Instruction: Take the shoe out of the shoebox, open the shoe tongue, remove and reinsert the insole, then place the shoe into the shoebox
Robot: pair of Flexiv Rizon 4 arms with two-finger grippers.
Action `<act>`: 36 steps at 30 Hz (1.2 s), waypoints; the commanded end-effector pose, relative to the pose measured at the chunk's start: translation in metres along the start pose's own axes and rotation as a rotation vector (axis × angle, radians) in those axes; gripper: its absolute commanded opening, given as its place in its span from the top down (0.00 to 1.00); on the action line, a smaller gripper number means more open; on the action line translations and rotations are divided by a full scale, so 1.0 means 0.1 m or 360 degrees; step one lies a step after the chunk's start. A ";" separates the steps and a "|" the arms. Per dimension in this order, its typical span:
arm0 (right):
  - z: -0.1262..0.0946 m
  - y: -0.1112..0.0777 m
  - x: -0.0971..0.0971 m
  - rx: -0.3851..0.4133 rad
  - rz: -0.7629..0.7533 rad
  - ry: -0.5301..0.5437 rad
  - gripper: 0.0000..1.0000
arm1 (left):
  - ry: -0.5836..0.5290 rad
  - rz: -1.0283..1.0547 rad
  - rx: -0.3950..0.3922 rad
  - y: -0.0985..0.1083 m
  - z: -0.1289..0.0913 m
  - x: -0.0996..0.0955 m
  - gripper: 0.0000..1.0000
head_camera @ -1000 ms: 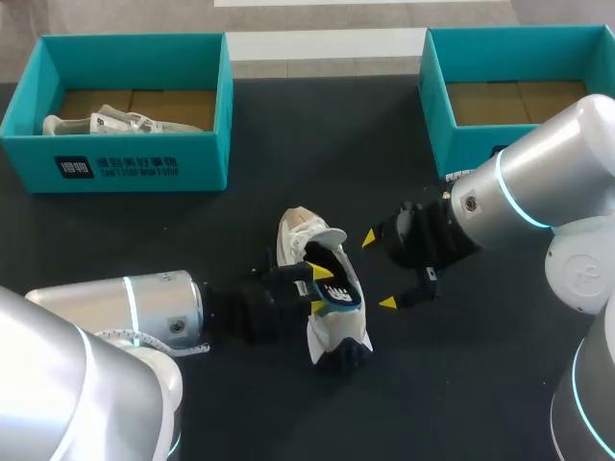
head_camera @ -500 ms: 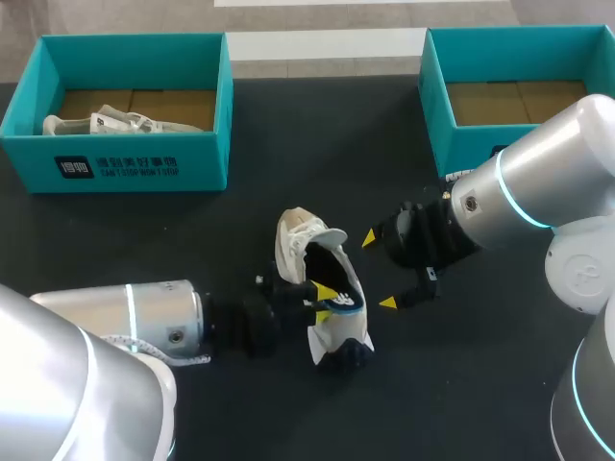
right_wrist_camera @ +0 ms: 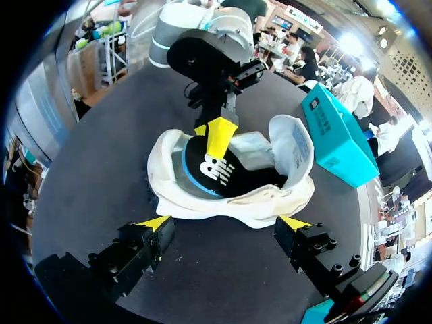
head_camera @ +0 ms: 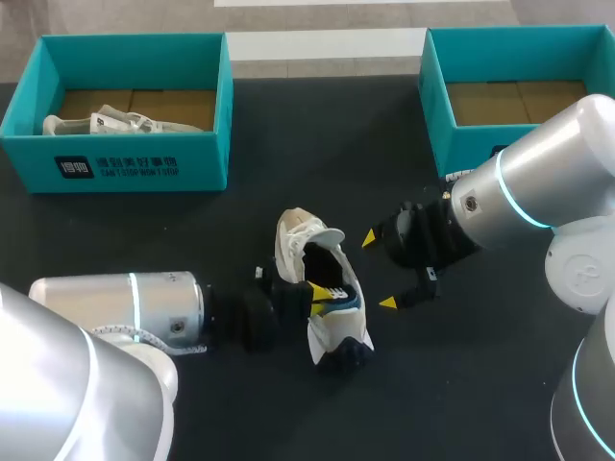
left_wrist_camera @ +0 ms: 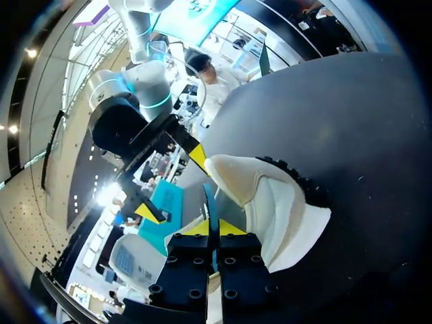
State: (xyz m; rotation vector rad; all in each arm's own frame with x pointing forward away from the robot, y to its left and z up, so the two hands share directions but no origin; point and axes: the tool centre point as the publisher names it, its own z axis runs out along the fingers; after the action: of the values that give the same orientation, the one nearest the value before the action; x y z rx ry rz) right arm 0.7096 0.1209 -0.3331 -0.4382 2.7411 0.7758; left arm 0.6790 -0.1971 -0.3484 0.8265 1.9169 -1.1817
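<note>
Insole has sunk lower into the shoe with the left claw pinched on its edge, probably reseating it; right claw waits alongside, wide open and empty.

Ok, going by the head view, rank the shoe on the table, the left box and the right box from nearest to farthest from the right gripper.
1. The shoe on the table: right beside the right gripper, on its left.
2. The right box: behind the gripper, at the far right.
3. The left box: at the far left, clearly the farthest.
</note>
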 end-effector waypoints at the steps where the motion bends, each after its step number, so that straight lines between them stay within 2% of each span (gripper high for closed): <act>1: 0.00 0.00 0.01 0.0000 -0.0001 -0.0003 0.00 | 0.0025 -0.0002 -0.0011 0.04 0.01 -0.03 1.00; 4: 0.00 0.00 0.01 0.0000 -0.0001 -0.0003 0.00 | 0.0027 -0.0011 -0.0016 0.04 -0.01 -0.01 1.00; 5: 0.00 0.00 0.01 0.0000 -0.0001 -0.0003 0.00 | 0.0031 -0.0010 -0.0014 0.03 -0.01 -0.01 0.97; 7: 0.00 0.00 0.01 0.0000 -0.0001 -0.0003 0.00 | 0.0028 -0.0009 0.0022 -0.03 -0.04 -0.02 0.65; 8: 0.00 0.00 0.01 0.0000 -0.0001 -0.0003 0.00 | 0.0027 -0.0008 0.0021 -0.05 -0.05 -0.02 0.57; 10: 0.00 0.00 0.01 0.0000 -0.0001 -0.0003 0.00 | 0.0009 -0.0008 0.0034 -0.06 -0.09 -0.04 0.53; 15: 0.00 0.00 0.01 0.0000 -0.0001 -0.0003 0.00 | -0.0013 -0.0011 0.0043 -0.09 -0.17 -0.09 0.51; 19: 0.00 0.00 0.01 0.0000 -0.0001 -0.0003 0.00 | -0.0027 -0.0010 0.0063 -0.12 -0.22 -0.14 0.42; 26: 0.00 0.00 0.01 0.0000 -0.0001 -0.0003 0.00 | -0.0043 0.0007 0.0082 -0.16 -0.26 -0.22 0.44; 36: 0.00 0.00 0.01 0.0000 -0.0001 -0.0003 0.00 | -0.0017 -0.0003 0.0131 -0.17 -0.09 -0.22 0.49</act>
State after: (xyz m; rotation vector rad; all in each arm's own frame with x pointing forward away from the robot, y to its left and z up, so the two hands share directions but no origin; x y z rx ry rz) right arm 0.7096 0.1209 -0.3331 -0.4382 2.7411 0.7758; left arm 0.6691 -0.1908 -0.3162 0.8551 1.8656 -1.2704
